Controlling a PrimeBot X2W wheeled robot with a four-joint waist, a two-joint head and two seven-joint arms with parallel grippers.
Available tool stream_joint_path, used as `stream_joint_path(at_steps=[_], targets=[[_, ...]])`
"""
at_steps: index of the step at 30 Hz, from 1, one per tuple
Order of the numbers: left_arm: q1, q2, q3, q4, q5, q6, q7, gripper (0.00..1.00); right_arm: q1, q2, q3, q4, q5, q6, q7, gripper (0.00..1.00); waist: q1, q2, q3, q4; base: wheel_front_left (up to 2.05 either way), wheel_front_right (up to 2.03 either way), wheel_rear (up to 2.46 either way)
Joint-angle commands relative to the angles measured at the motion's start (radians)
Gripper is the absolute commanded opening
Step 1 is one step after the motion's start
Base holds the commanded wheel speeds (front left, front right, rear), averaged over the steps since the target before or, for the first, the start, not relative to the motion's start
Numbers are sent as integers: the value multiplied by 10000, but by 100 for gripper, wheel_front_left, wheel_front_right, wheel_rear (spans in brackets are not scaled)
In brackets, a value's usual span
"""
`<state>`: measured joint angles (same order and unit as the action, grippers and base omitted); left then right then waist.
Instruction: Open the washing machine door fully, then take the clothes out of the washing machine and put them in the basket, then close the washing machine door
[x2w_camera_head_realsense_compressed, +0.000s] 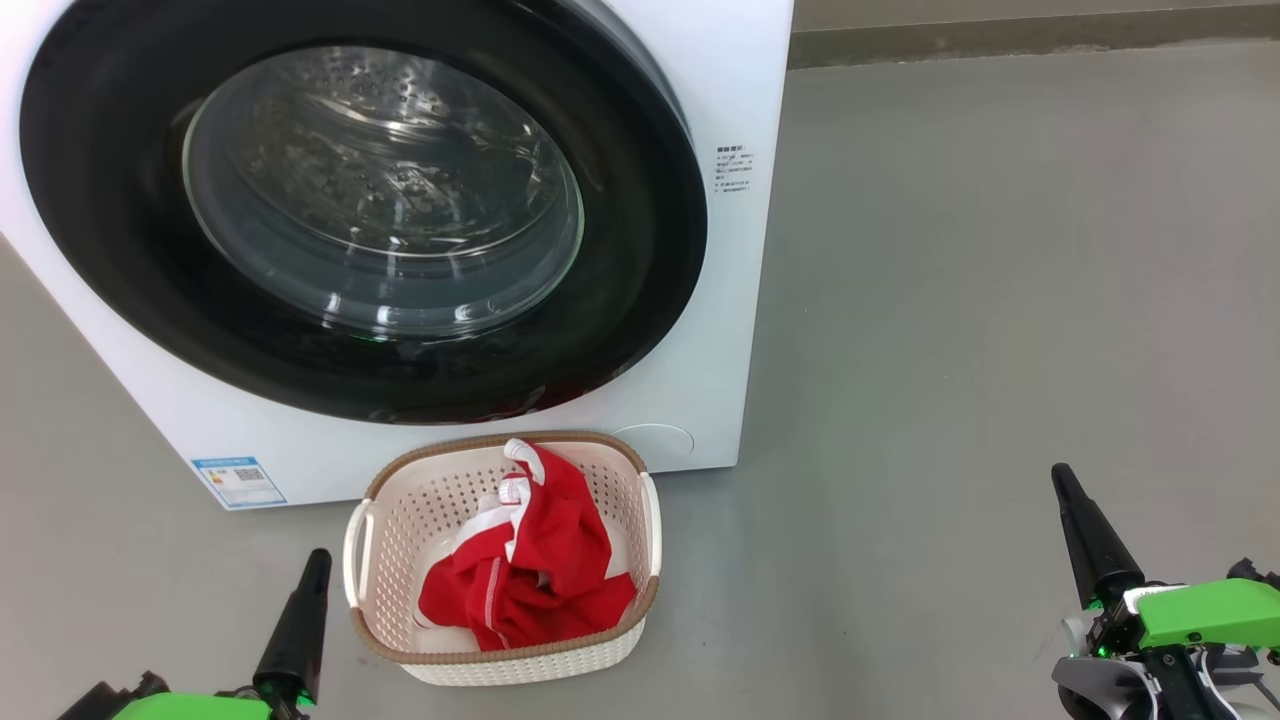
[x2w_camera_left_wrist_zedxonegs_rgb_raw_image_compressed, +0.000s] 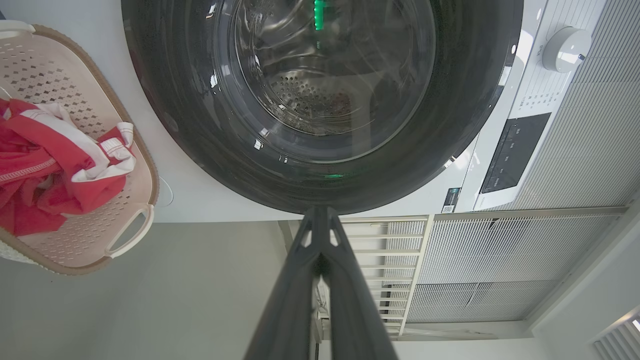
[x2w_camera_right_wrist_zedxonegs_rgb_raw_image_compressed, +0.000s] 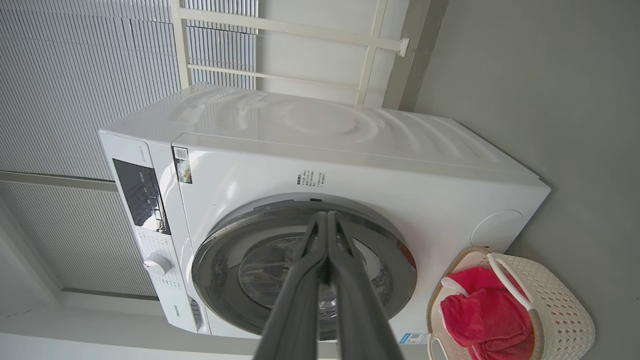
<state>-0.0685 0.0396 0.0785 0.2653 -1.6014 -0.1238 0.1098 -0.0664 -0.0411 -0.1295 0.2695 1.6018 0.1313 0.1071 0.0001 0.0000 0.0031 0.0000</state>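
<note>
The washing machine door (x2w_camera_head_realsense_compressed: 380, 190) was shut ahead of both pincers. The clothes (x2w_camera_head_realsense_compressed: 540, 570) were heaped in the basket (x2w_camera_head_realsense_compressed: 500, 655), set between the left pincer (x2w_camera_left_wrist_zedxonegs_rgb_raw_image_compressed: 320, 216) and right pincer (x2w_camera_right_wrist_zedxonegs_rgb_raw_image_compressed: 327, 217), presumably for short transfers. Both pincers were closed, empty; the task was judged complete.

Count: 1 washer (x2w_camera_head_realsense_compressed: 740, 330), 1 door (x2w_camera_head_realsense_compressed: 640, 250) on it. 1 basket (x2w_camera_head_realsense_compressed: 420, 520) with 2 handles (x2w_camera_head_realsense_compressed: 357, 555). 1 red-and-white heap of clothes (x2w_camera_head_realsense_compressed: 545, 570); number of garments in it not readable. 2 claws: left claw (x2w_camera_head_realsense_compressed: 318, 560), right claw (x2w_camera_head_realsense_compressed: 1062, 480). On the washer: 1 blue label (x2w_camera_head_realsense_compressed: 238, 481), 1 round cap (x2w_camera_head_realsense_compressed: 655, 440), 1 dial (x2w_camera_left_wrist_zedxonegs_rgb_raw_image_compressed: 565, 49), 1 dark panel (x2w_camera_left_wrist_zedxonegs_rgb_raw_image_compressed: 515, 152).
</note>
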Motion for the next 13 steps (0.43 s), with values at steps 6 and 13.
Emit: stream_joint_path(at_steps=[6, 13], targets=[[-395, 106, 352, -203, -73, -69, 34, 0, -415, -91, 158, -248, 69, -6, 61, 0, -1, 0, 0, 0, 0, 0, 0], [-395, 106, 352, -203, -73, -69, 34, 0, -415, -91, 158, -248, 69, -6, 61, 0, -1, 0, 0, 0, 0, 0, 0]])
